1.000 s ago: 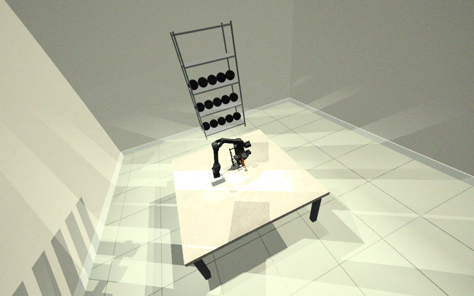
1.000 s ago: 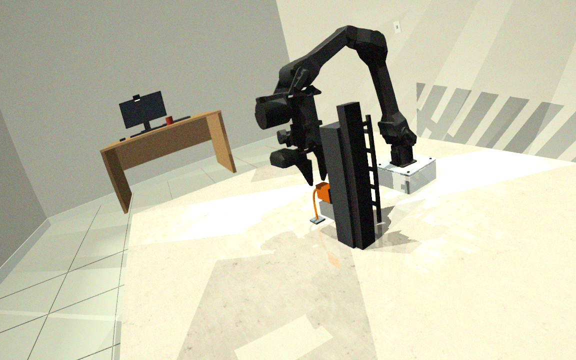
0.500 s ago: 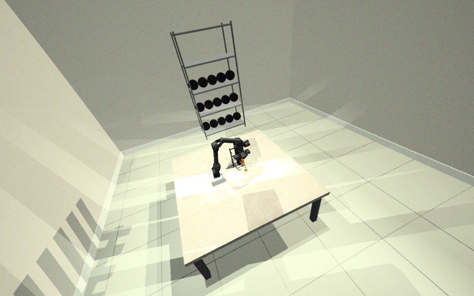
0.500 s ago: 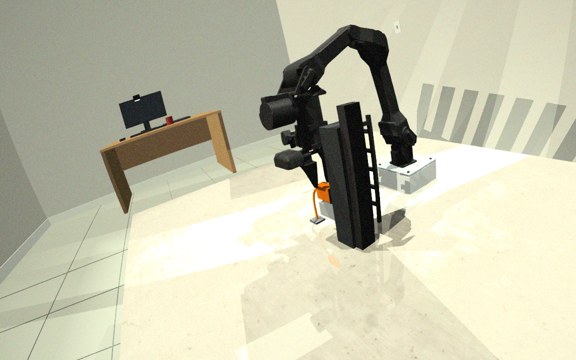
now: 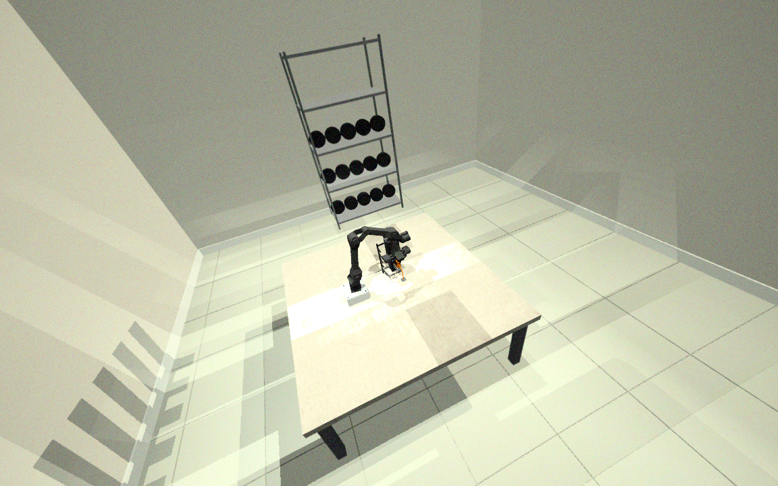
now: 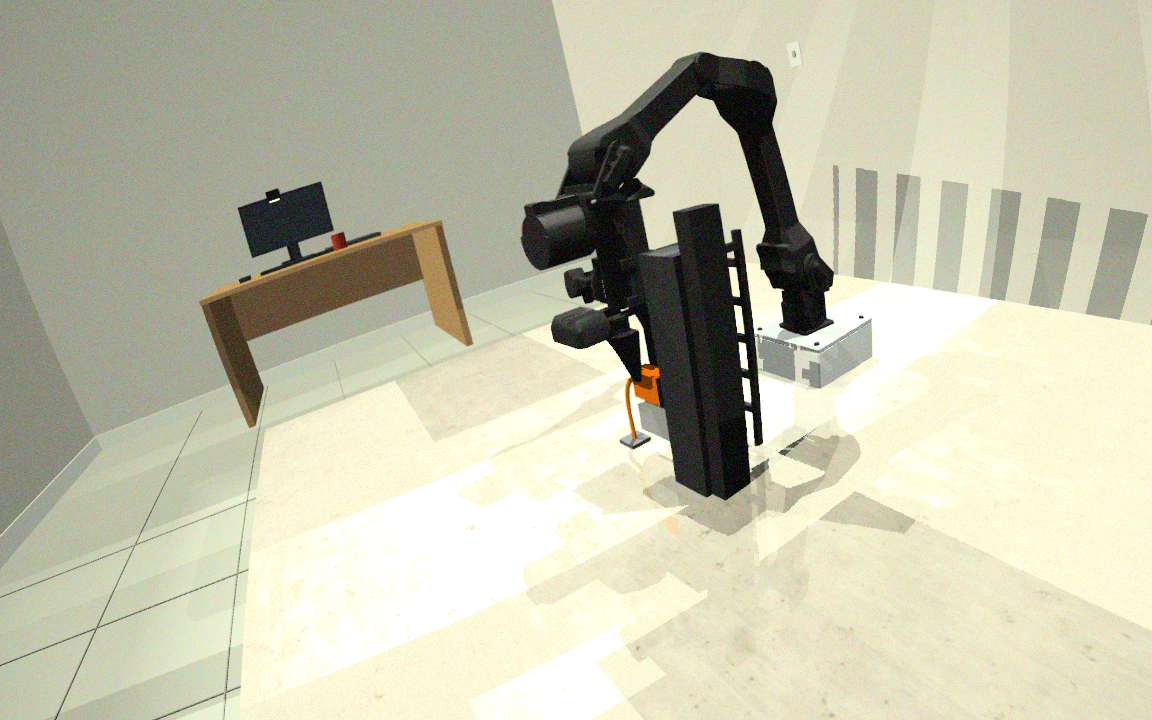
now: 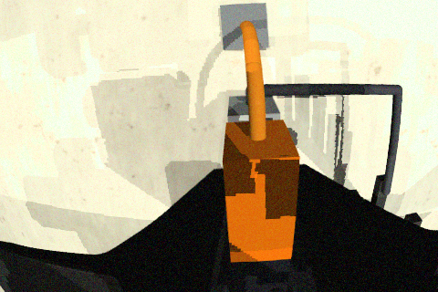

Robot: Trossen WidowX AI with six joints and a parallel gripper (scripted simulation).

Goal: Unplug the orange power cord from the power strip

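Observation:
The orange plug [image 6: 649, 388] [image 7: 260, 237] sits against the black upright power strip [image 6: 671, 349], above a small grey block [image 6: 652, 420] [image 7: 242, 110]. My gripper [image 6: 642, 370] [image 7: 261, 169] is shut on the plug, with one finger against each side in the wrist view. The orange cord [image 6: 628, 410] [image 7: 255, 82] curves down from the plug's outer end to a grey square plate [image 6: 635, 440] [image 7: 253, 14] on the table. The plug's inner end meets the dark strip. The join is too dark to tell how deep the plug sits.
A second black post [image 6: 714, 358] and a thin black frame [image 6: 748, 340] [image 7: 328, 89] stand close beside the strip. The arm's white base [image 5: 358, 295] [image 6: 831, 353] is behind them. Beyond the table [image 5: 373, 368] are a rack [image 5: 343, 105] and a wooden desk [image 6: 338, 295].

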